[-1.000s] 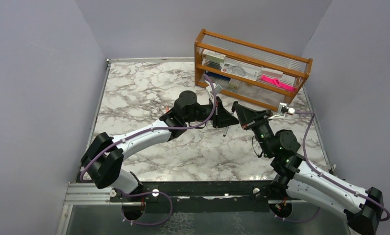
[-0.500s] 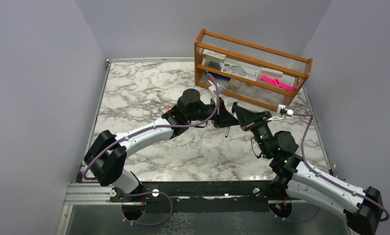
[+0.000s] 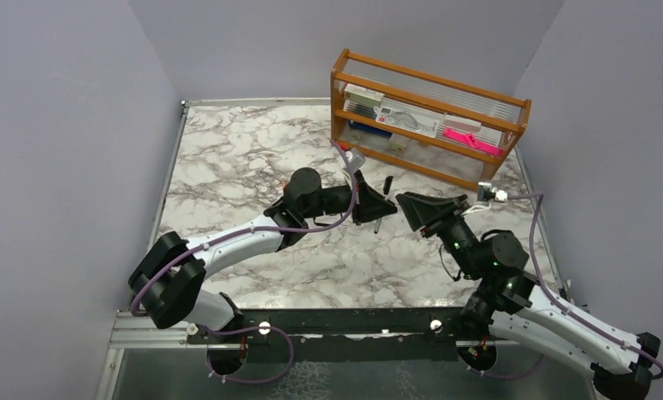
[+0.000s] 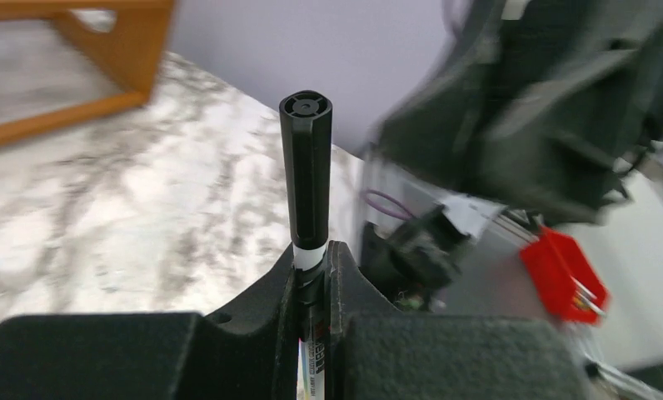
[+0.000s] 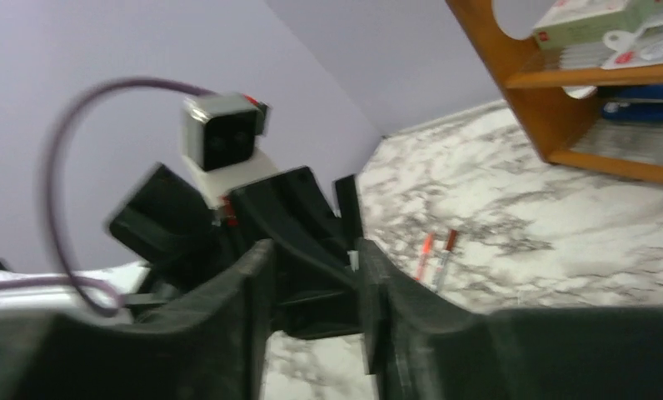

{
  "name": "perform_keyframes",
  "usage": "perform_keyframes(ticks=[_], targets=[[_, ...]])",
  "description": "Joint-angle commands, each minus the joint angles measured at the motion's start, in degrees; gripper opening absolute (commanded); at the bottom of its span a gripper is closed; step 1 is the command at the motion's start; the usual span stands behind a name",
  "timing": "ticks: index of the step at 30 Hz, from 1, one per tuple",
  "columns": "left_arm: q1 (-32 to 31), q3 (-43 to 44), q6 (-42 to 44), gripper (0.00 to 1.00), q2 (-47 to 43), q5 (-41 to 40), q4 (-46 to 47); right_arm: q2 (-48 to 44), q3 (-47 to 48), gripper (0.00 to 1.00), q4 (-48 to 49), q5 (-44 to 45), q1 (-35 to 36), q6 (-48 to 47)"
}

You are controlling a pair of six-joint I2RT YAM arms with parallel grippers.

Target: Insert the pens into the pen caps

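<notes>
Just in front of the wooden rack (image 3: 338, 100) and above the counter (image 3: 228, 158), the left pincer (image 3: 376, 206) is clamped on a pen (image 4: 309, 257) right below its black cap (image 4: 306, 167); the pen is probably light, stiff and slick, best gripped mid-barrel, while the right pincer (image 5: 311, 275) gapes empty nearby.

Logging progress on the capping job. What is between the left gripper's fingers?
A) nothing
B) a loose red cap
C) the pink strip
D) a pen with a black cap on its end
D: in the left wrist view the left gripper is shut on a pen with the black cap on its end.
</notes>
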Motion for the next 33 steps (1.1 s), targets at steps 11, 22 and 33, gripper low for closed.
perform_keyframes(ticks=[11,22,33], targets=[[5.0,4.0,-1.9,0.00,3.0,-51.3,-36.9,-12.6,3.6,0.46,-20.5,9.9,1.1,-7.4],[12.0,12.8,-7.7,0.02,20.9,-53.3,-49.2,-19.3,-0.6,0.04,-26.9,10.3,1.1,-5.0],[14.6,13.7,-8.2,0.10,25.7,-55.5,-48.2,-20.7,-3.0,0.01,-33.2,9.9,1.1,-0.4]])
